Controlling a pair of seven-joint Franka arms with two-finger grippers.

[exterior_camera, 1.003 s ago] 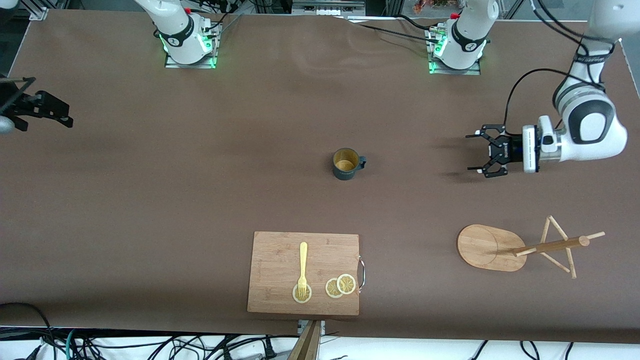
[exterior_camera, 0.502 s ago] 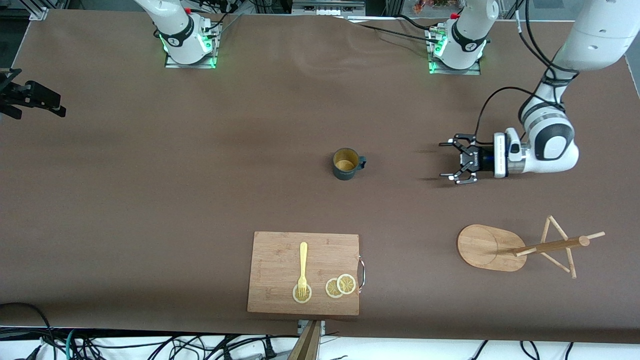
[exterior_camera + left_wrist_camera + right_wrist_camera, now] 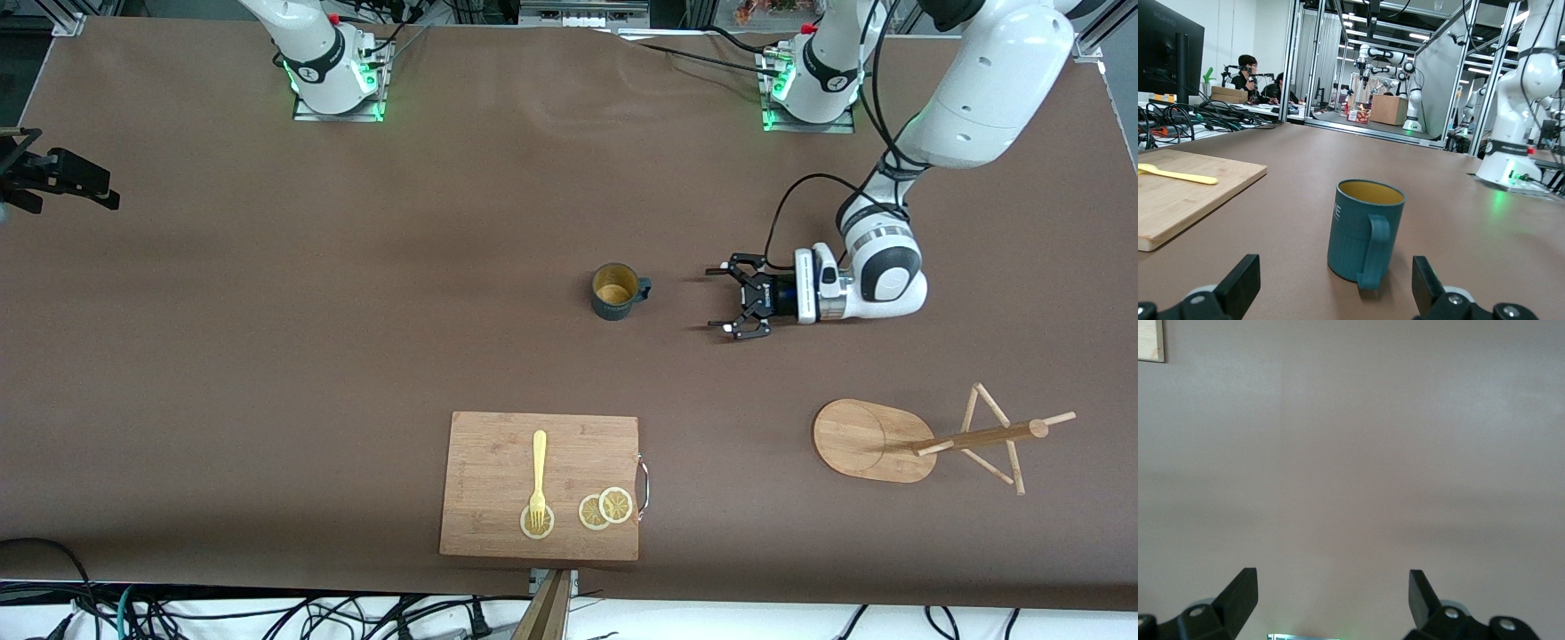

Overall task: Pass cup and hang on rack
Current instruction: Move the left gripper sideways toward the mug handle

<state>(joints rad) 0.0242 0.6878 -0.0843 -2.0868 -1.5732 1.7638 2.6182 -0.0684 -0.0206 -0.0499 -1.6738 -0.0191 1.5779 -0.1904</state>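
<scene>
Evidently we held the left gripper (image 3: pixel 734 300) low and level with its jaws wide and empty, so the cup (image 3: pixel 614 291) stood upright just ahead of the gap, handle turned toward the jaws, ready for a sideways grasp. Well off to the side of those jaws, the rack (image 3: pixel 925 437) awaited the hanging. Farthest off, our right gripper (image 3: pixel 36 173) waited over bare table, equally wide and empty.

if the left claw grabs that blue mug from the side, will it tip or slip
The mug looks rigid and stands upright on a flat base, so it probably won't tip easily. Its small handle faces the open left claw, which could twist the grip. The wall looks matte, so slipping seems unlikely.
</scene>
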